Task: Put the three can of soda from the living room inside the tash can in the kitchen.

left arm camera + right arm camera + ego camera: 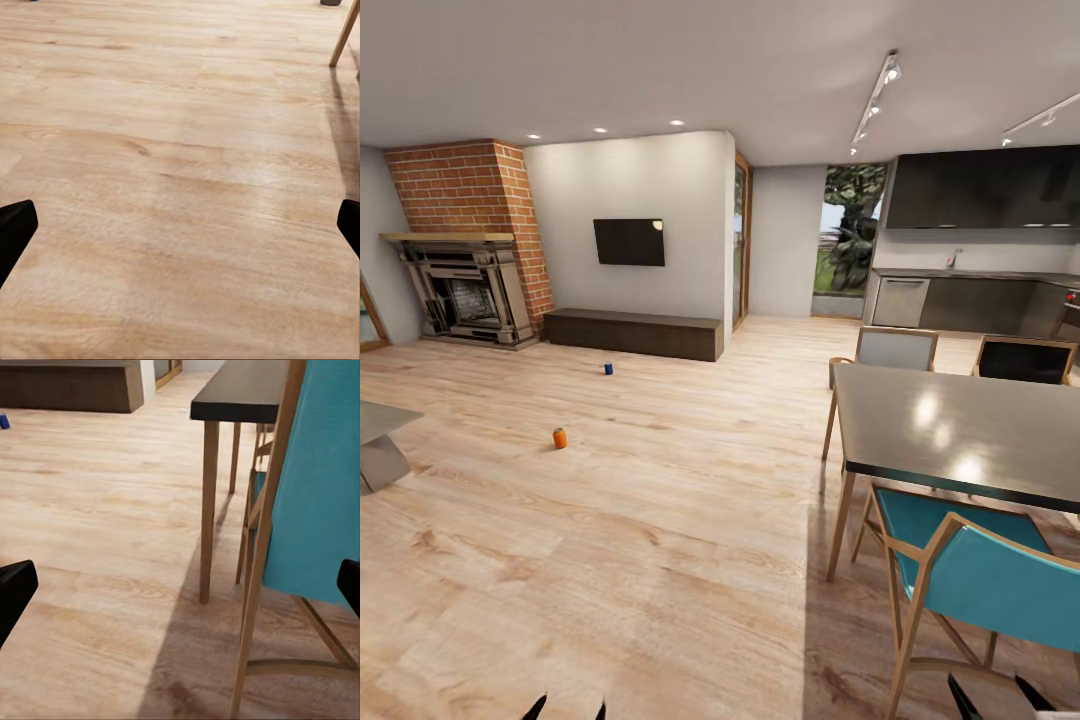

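Left tool [570, 708]: two matte black finger tips, narrow and pointed, rising from the lower edge of the head view over the wood floor [660, 560]. Right tool [995, 697]: two slim black blades of the same finish, beside a small pale grey body part at the corner, below the teal chair [1000, 580]. In each wrist view the fingers [15, 229] [15, 589] appear as plain, rounded black slabs without markings, screws or cables.
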